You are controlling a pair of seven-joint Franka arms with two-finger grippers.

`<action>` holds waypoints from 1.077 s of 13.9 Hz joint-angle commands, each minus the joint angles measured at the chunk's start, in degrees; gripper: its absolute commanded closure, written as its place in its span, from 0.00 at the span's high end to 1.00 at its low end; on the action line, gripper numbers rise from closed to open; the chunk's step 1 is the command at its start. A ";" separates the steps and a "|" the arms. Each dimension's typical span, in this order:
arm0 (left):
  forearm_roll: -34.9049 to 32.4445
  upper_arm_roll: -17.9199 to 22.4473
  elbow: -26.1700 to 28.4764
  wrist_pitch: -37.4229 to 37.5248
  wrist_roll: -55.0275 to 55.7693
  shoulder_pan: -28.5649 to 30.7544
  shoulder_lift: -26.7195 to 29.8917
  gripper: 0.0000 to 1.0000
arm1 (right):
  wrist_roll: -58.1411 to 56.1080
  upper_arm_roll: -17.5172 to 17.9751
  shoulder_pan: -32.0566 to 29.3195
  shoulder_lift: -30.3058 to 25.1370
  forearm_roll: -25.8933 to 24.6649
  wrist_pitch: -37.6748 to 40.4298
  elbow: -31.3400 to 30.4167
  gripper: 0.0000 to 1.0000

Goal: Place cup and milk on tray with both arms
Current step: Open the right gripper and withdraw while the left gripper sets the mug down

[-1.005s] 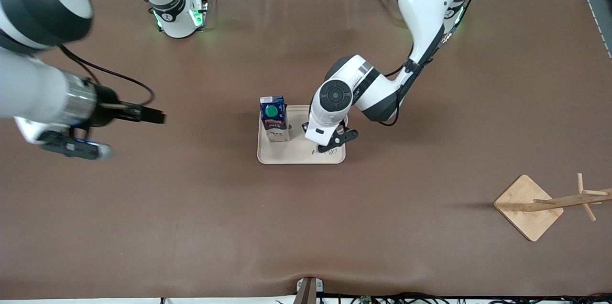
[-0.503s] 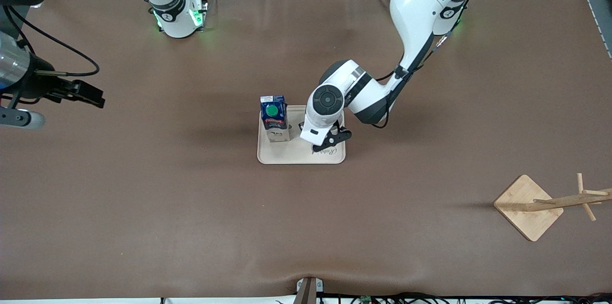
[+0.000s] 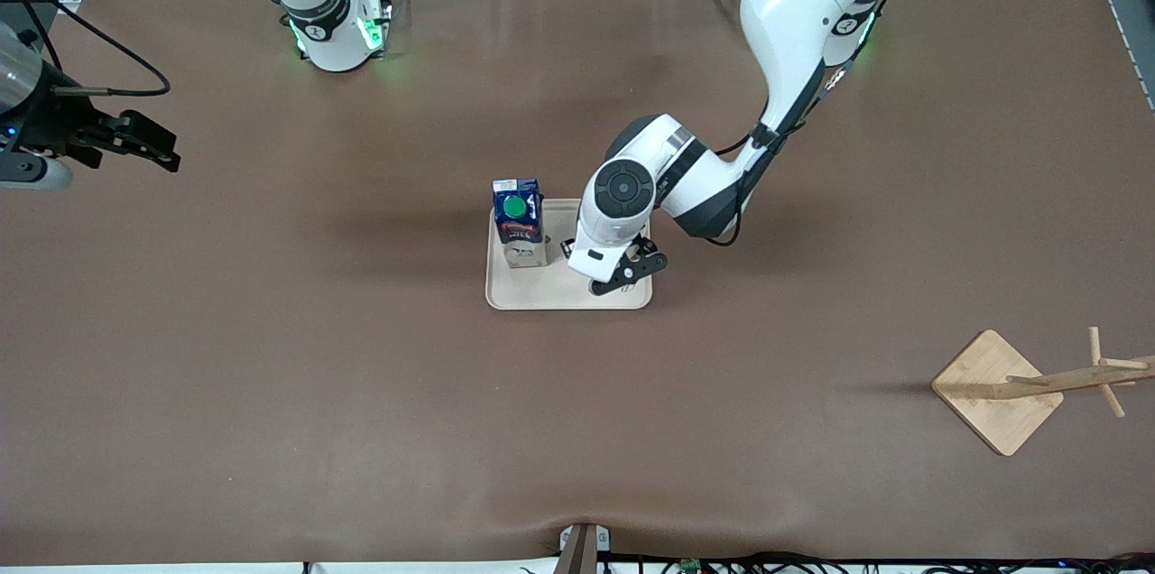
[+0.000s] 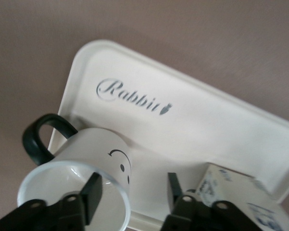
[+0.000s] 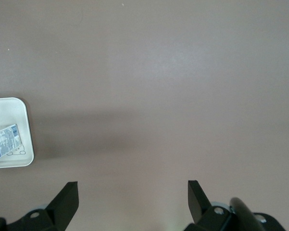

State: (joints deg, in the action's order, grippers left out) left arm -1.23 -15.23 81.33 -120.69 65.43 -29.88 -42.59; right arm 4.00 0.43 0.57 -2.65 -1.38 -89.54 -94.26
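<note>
1. Front view: the milk stands upright on the tray, at the end toward the right arm. The left gripper hangs low over the tray's other end, and its wrist hides the cup from this camera. The right gripper is up over bare table near the right arm's end, waiting. A wooden rack sits well apart toward the left arm's end.

2. Left wrist view: the cup stands upright on the tray near the "Rabbit" script, one finger inside the rim and the other outside. It looks let go, though contact is hard to confirm. Enamel is stiff and light but slick, so a rim hold may let it swivel; the handle is free. The milk is just beside.

3. Right wrist view: fingers spread wide and empty; tray corner and milk show. The carton is light and dents easily, so it is best held low on its flat sides.
</note>
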 commanded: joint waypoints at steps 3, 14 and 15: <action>-3.07 0.64 0.24 5.19 -2.40 4.02 8.12 1.00 | -1.54 1.06 -1.98 -0.60 0.06 0.60 1.28 1.00; -4.39 0.73 0.24 18.29 -29.02 23.97 24.74 1.00 | -1.80 0.80 -3.12 -0.95 3.67 1.48 1.19 1.00; -4.48 0.81 0.24 19.78 -30.87 25.03 25.36 1.00 | -1.80 0.80 -3.03 -0.95 3.67 1.48 1.19 1.00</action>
State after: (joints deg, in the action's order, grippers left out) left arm -4.82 -14.07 80.13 -103.06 36.94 -6.44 -19.58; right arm 3.05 0.48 -1.05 -2.72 1.14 -88.90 -93.25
